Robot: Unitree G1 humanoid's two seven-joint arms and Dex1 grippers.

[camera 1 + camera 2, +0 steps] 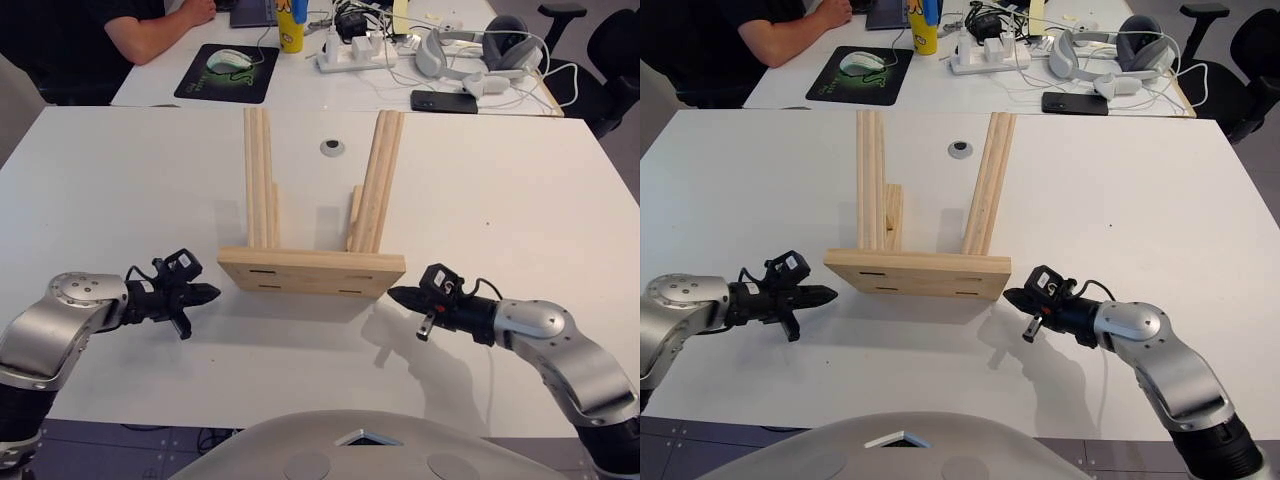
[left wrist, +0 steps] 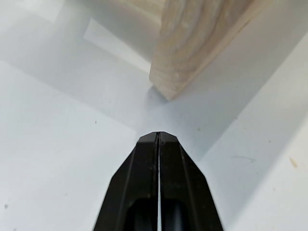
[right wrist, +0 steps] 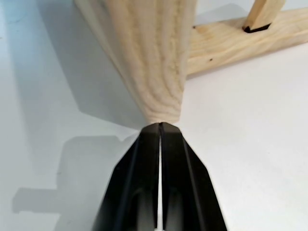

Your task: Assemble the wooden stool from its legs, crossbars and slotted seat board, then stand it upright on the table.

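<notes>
Stool (image 1: 312, 200) assembly looks finished. The legs (image 1: 258, 170) are seated in the slotted seat board (image 1: 312, 272). Short pieces low between the legs, which I take to be the crossbars (image 1: 354, 215), seem to be in place, though they are mostly hidden, so I cannot be sure every joint is fully home. What is left is to stand it upright, since it lies on its side.

It rests about midway between the left and right edges of the table (image 1: 520, 200). The seat board stands on its long edge nearer the near edge, with its flat face toward that edge and its long axis parallel to it. The legs run level from the board toward the far edge, splaying slightly, so the stool's own axis points from near to far.

The left gripper (image 1: 205, 294) sits just off the board's left end, fingers pressed together, with its tip near the lower corner but apart from it. The right gripper (image 1: 395, 295) is at the right end, also closed on nothing. Its tip is at the board's end grain, touching or very nearly so.
</notes>
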